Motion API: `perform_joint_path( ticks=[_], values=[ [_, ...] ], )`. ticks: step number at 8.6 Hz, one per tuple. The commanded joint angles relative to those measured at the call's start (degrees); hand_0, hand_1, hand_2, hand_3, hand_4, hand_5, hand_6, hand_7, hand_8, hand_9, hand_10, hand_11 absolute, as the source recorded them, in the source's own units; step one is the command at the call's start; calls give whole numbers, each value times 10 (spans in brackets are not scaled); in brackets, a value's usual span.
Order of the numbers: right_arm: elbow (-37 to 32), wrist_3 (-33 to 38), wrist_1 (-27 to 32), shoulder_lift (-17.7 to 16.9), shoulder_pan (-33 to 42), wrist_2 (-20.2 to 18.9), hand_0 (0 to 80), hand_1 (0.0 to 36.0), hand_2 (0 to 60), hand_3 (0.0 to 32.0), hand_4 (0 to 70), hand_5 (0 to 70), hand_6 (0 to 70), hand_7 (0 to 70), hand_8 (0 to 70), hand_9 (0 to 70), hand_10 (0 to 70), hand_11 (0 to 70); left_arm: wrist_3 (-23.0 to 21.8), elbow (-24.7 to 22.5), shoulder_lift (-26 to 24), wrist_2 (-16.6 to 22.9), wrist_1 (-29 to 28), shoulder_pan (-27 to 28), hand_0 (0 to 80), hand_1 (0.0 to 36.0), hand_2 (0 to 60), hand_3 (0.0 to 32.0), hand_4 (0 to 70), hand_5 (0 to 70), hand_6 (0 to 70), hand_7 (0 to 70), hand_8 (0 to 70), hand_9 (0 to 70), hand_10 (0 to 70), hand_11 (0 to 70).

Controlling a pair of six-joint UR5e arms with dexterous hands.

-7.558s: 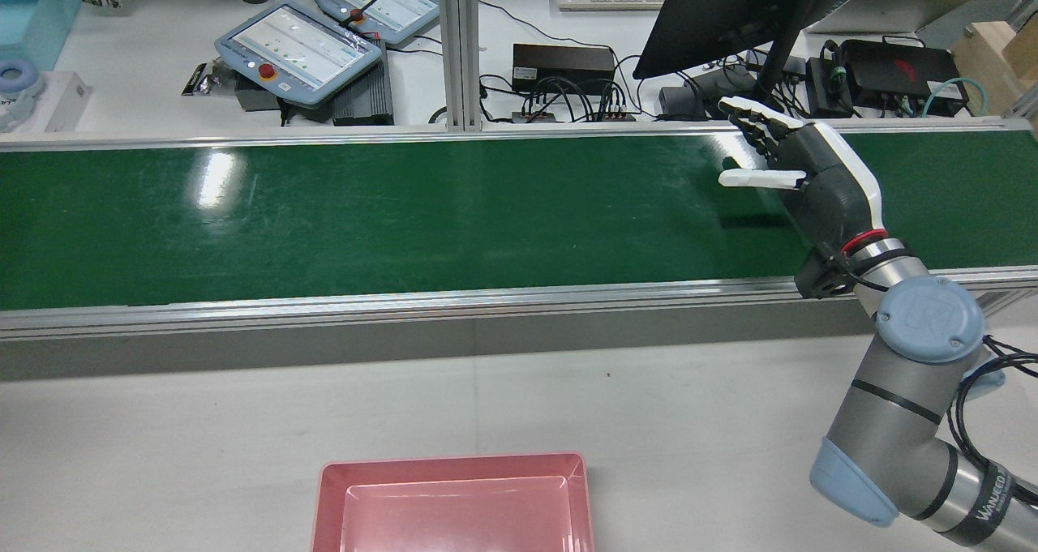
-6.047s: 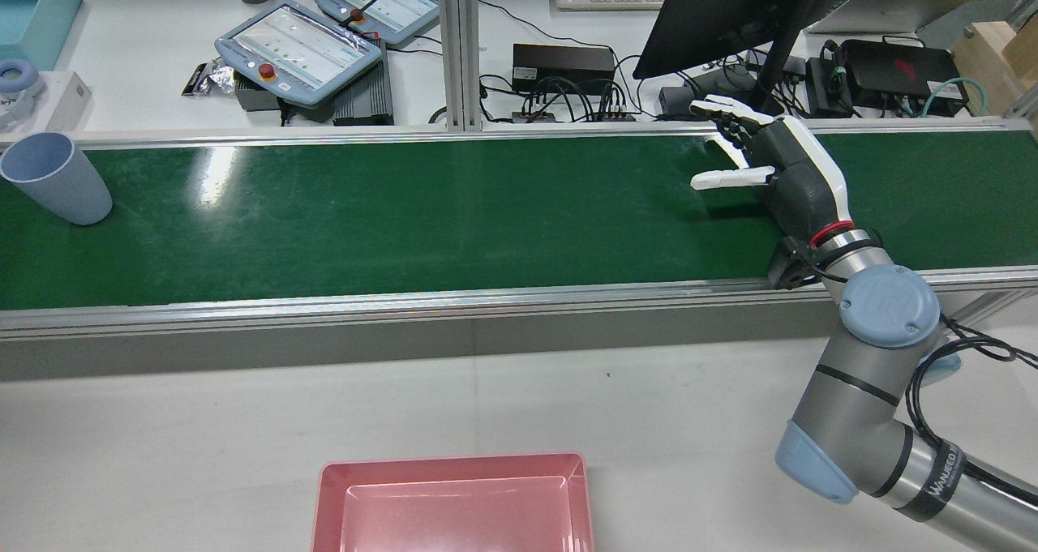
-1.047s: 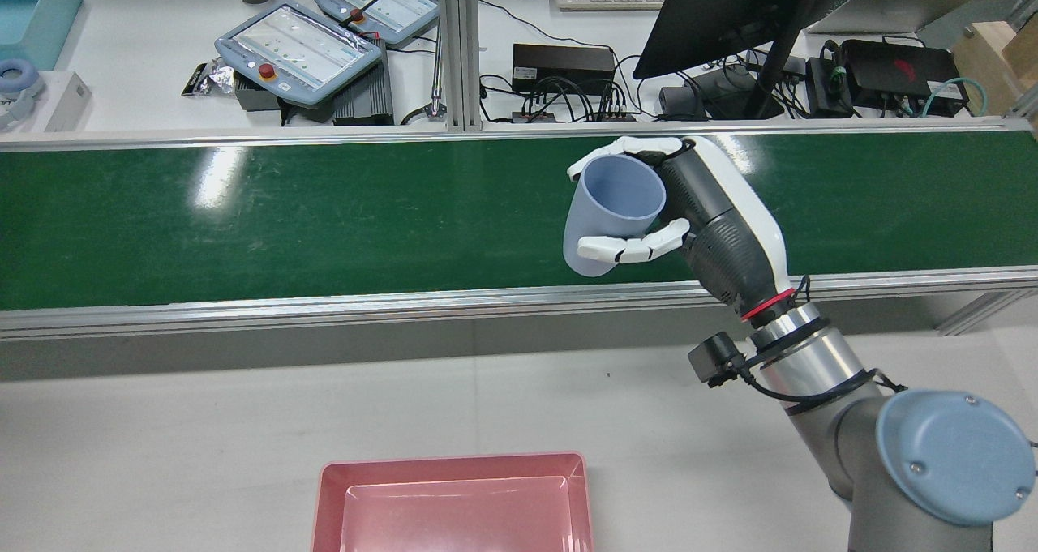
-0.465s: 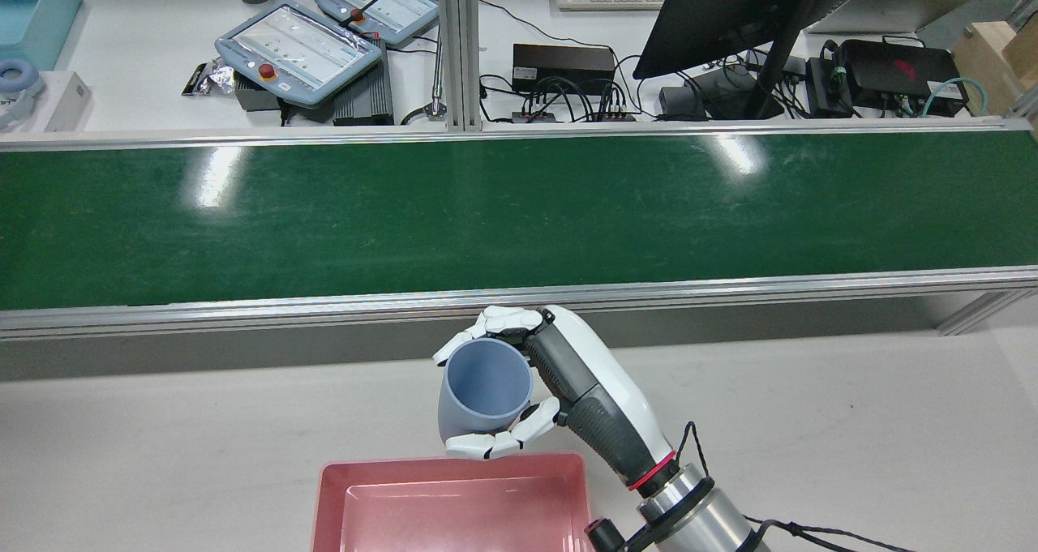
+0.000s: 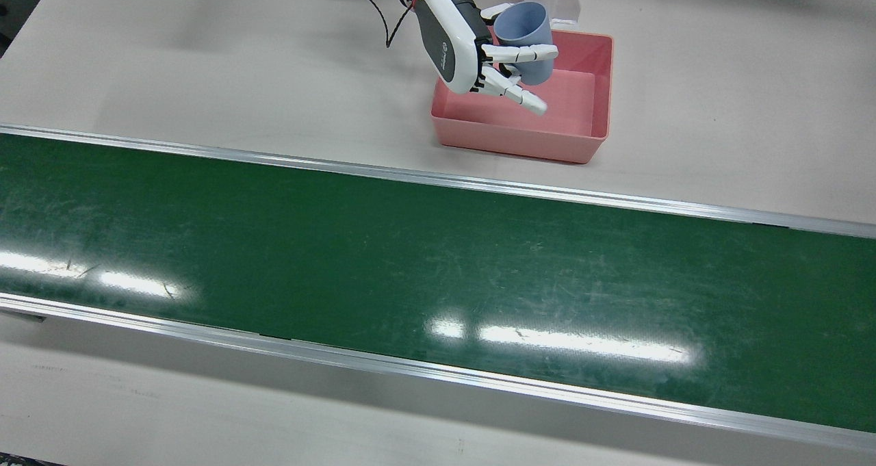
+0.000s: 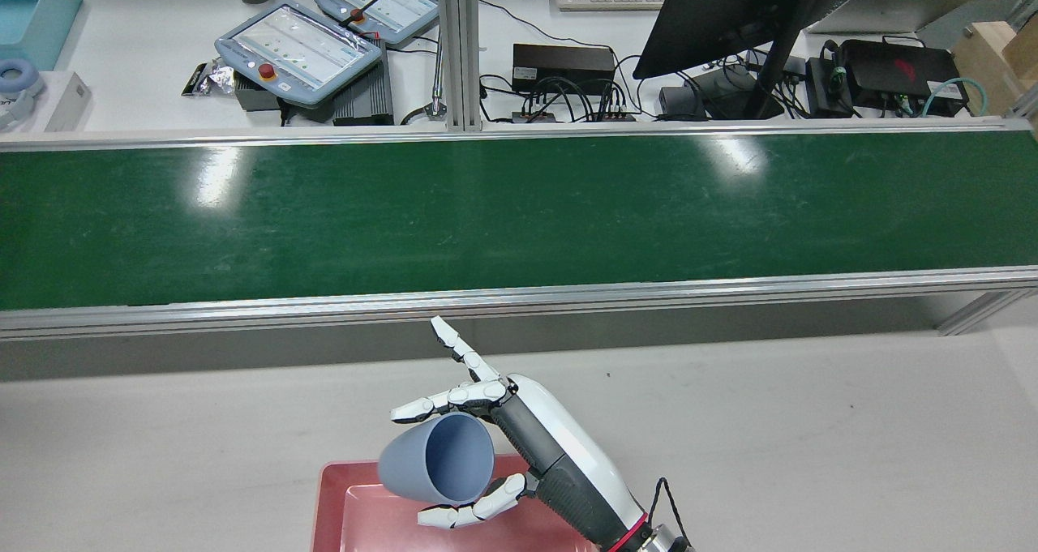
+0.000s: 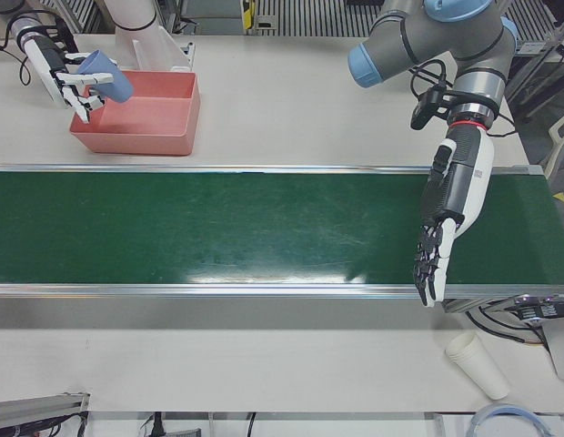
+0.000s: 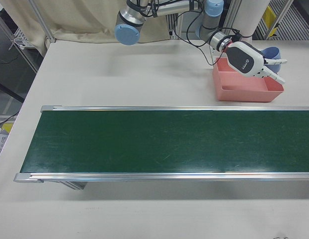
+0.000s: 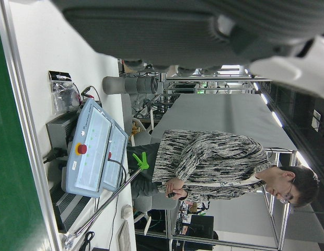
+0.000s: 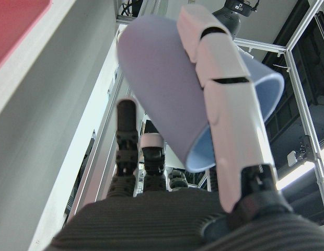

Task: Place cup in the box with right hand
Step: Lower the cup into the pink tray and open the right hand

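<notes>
My right hand (image 6: 551, 447) is over the pink box (image 6: 332, 487) with the light blue cup (image 6: 434, 459) tilted on its side in it. Its fingers (image 6: 454, 349) and thumb hold the cup, and only the index finger points away from the cup (image 10: 167, 99). In the front view the cup (image 5: 523, 31) hangs above the box's far side (image 5: 520, 141), next to the hand (image 5: 455, 38). My left hand (image 7: 441, 237) is open and empty, fingers straight, above the green belt's end.
The green conveyor belt (image 5: 410, 261) runs across the table between the box and the operators' side. White paper cups (image 7: 478, 364) lie on the table near the left arm. Teach pendants (image 6: 300, 49) and a monitor (image 6: 730, 9) stand beyond the belt.
My right hand carried the cup off the belt back to above the pink box. Its fingers still hold the cup, and the cup has tipped from upright onto its side.
</notes>
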Motion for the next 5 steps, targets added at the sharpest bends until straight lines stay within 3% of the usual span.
perform_joint_path(
  ticks=[1,2,3,4,5],
  values=[
    [-1,1,4,-2,-3,-7,758,217,18,0,254,87,47,111,71,96,26,63,0,0,0,0,0,0,0,0,0,0,0,0,0,0,0,0,0,0],
    [-1,1,5,-3,-3,-7,791,193,0,0,255,87,49,119,77,106,30,69,0,0,0,0,-1,0,0,0,0,0,0,0,0,0,0,0,0,0],
    [0,2,5,-2,-3,-7,733,203,13,0,235,86,51,130,81,113,33,73,0,0,0,0,0,0,0,0,0,0,0,0,0,0,0,0,0,0],
    [0,6,7,-3,-2,-7,749,175,0,0,258,84,53,140,85,121,35,74,0,0,0,0,0,0,0,0,0,0,0,0,0,0,0,0,0,0],
    [14,31,5,-25,18,-9,725,189,8,0,255,84,56,156,89,129,35,74,0,1,0,0,0,0,0,0,0,0,0,0,0,0,0,0,0,0]
  ],
)
